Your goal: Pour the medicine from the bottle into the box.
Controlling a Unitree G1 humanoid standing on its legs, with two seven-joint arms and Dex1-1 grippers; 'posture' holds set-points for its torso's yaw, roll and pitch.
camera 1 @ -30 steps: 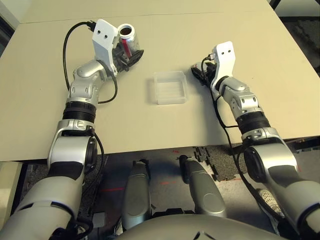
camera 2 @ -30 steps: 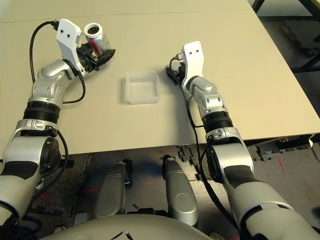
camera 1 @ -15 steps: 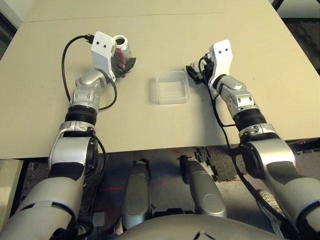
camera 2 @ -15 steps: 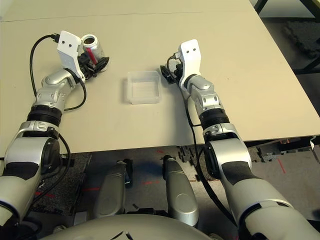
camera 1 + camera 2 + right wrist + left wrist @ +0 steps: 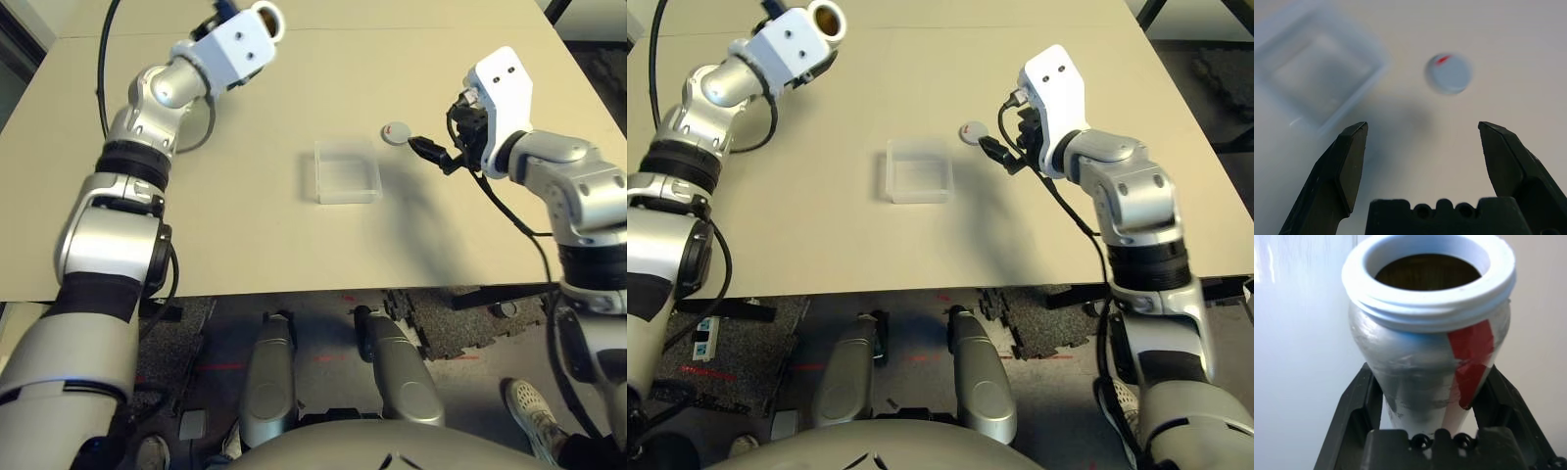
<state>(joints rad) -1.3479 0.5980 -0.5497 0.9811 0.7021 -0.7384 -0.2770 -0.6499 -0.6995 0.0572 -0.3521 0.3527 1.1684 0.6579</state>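
Both arms have lifted since a second back: right gripper [image 5: 1420, 161] pulled back off the table, jaws now wide and empty, the grey cap [image 5: 395, 133] left lying on the table [image 5: 245, 235] just beyond them, beside the box [image 5: 346, 170].

Box sits mid-table, apart from both grippers; looks empty. Thin clear plastic, prob. light, will skid if bumped.

Far left, left gripper [image 5: 1432, 396] raised, clamped on the bottle [image 5: 1430, 333] at its lower body, mouth open. Rigid, smooth, prob. slippery; grip low and firm. Medicine inside, I'd guess; interior too dark to confirm.
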